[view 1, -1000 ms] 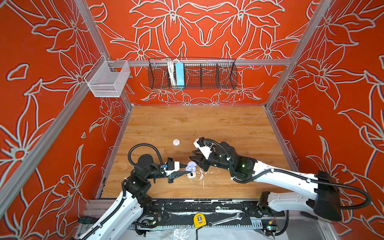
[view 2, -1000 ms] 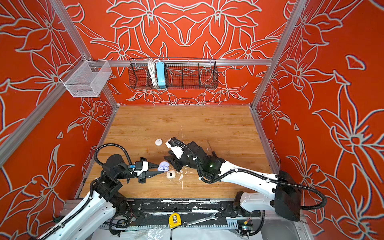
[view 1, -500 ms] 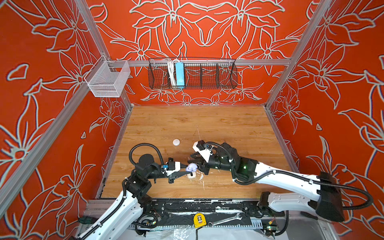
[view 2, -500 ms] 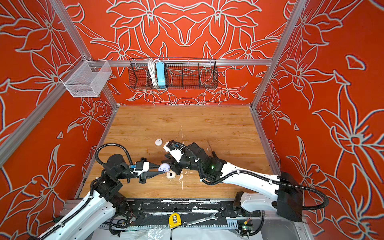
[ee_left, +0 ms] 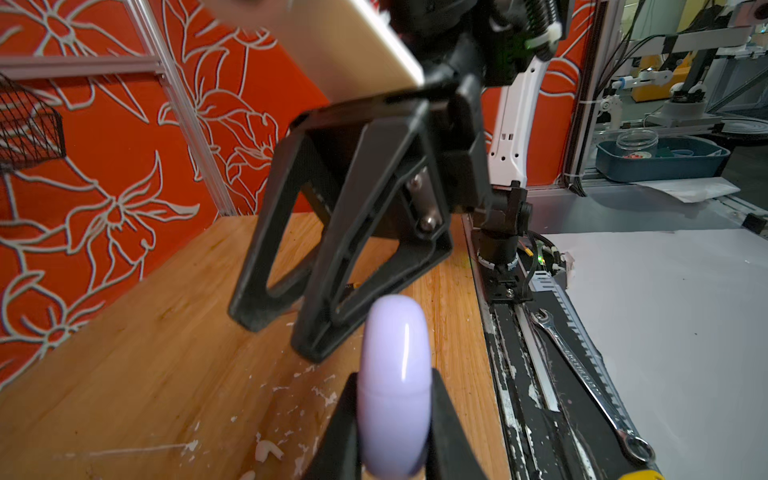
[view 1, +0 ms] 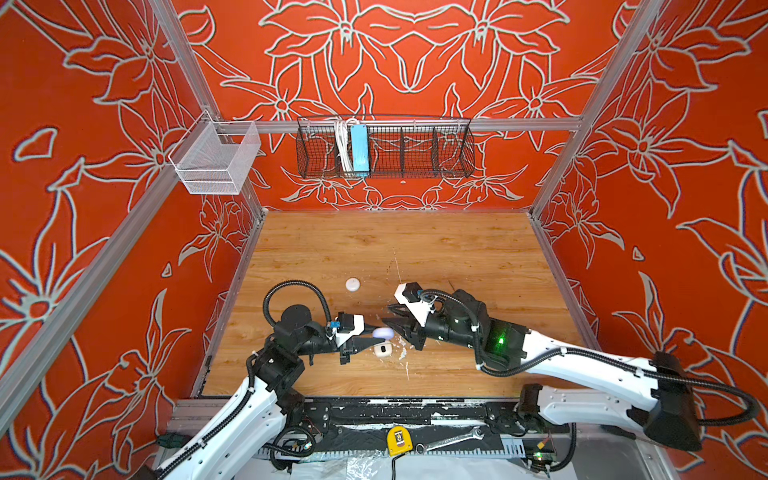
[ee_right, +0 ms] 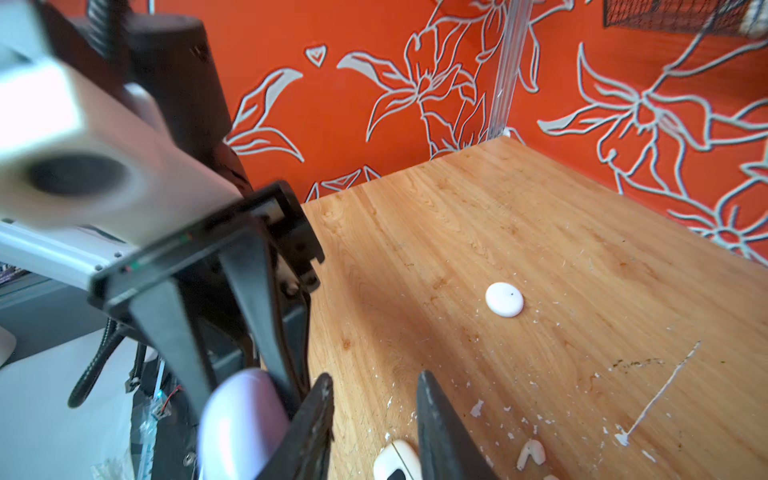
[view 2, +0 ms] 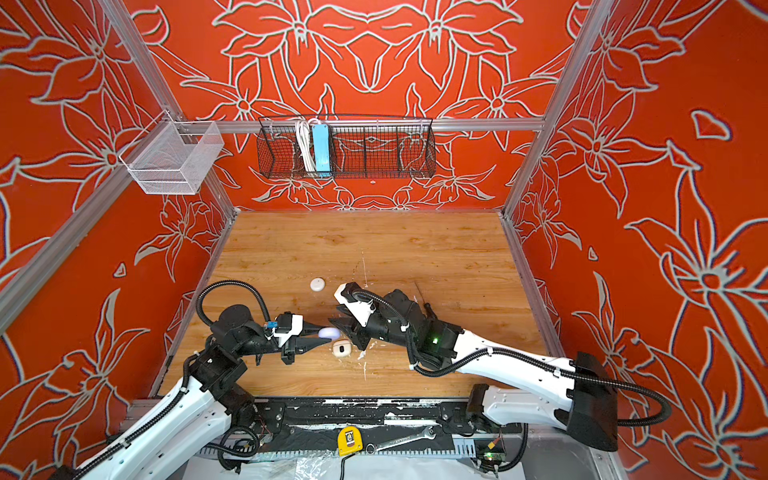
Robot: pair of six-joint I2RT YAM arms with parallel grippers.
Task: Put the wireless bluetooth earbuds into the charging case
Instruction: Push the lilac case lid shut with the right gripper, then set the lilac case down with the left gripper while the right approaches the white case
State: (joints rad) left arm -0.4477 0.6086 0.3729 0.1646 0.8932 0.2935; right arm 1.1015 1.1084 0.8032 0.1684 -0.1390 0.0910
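Earbuds, at least 1 white one, lay loose on the worktop near the empty, partly open right gripper, none yet in a case, while the left gripper gripped the lavender charging case, which looked shut.

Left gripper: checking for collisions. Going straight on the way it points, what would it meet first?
Likely the right gripper, whose black fingers stand just ahead of the lavender case clamped in the left gripper; the gap between them is unclear.
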